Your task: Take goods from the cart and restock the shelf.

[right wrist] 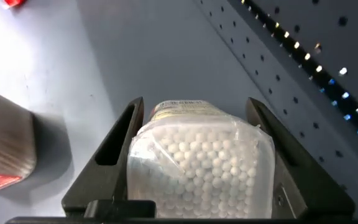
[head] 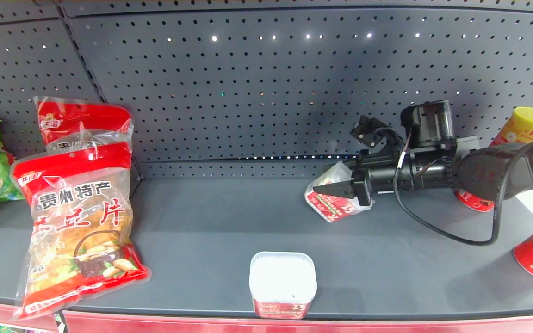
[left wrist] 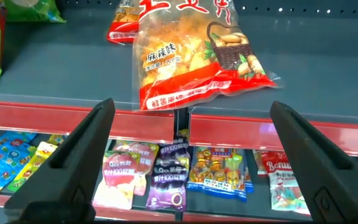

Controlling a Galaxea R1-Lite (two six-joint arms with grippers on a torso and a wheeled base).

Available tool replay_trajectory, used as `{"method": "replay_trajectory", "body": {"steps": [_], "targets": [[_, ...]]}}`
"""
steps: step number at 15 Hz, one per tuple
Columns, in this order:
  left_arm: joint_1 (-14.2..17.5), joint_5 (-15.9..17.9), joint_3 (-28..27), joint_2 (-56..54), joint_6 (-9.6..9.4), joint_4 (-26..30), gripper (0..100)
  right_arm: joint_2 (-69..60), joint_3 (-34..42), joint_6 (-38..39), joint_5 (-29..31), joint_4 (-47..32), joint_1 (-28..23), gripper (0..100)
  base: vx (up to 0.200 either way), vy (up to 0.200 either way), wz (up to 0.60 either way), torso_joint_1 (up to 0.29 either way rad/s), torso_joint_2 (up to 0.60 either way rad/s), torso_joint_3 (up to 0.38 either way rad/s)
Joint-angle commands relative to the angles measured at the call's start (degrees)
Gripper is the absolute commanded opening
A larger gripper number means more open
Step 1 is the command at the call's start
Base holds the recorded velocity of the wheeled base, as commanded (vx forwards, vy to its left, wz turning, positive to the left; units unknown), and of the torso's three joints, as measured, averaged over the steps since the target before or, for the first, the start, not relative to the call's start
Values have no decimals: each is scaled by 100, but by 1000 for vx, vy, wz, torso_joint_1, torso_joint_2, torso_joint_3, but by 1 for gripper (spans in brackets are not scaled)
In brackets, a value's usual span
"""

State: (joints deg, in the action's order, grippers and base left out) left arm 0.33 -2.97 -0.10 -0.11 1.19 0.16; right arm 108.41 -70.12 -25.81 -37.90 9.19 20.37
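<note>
R gripper (head: 336, 190), centre-right: clamped on tilted clear plastic tub w/ red label (head: 333, 208); white beads (right wrist: 197, 162) inside. L gripper (left wrist: 191, 106): wide open.

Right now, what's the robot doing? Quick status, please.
Right gripper shut on tilted tub, near back of shelf. Left gripper open, empty. Second tub at front edge, not blocking.

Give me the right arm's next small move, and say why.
Probably lower and level the tub onto the shelf before letting go: the right gripper holds it tilted between its jaws, towards the back, with bare shelf beneath it.
</note>
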Motion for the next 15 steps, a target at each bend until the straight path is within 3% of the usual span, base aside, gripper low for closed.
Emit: {"method": "replay_trajectory", "body": {"steps": [1,5,15], "targets": [[2,-1,1,11,4,2,100,49,-107,58,37,-269,-68,0,0,0,0,0,0,0],[2,-1,1,11,4,2,100,-391,-265,331,187,-673,-429,0,0,0,0,0,0,0],[2,-1,1,11,4,2,100,-918,394,480,-60,-541,-332,0,0,0,0,0,0,0]]}}
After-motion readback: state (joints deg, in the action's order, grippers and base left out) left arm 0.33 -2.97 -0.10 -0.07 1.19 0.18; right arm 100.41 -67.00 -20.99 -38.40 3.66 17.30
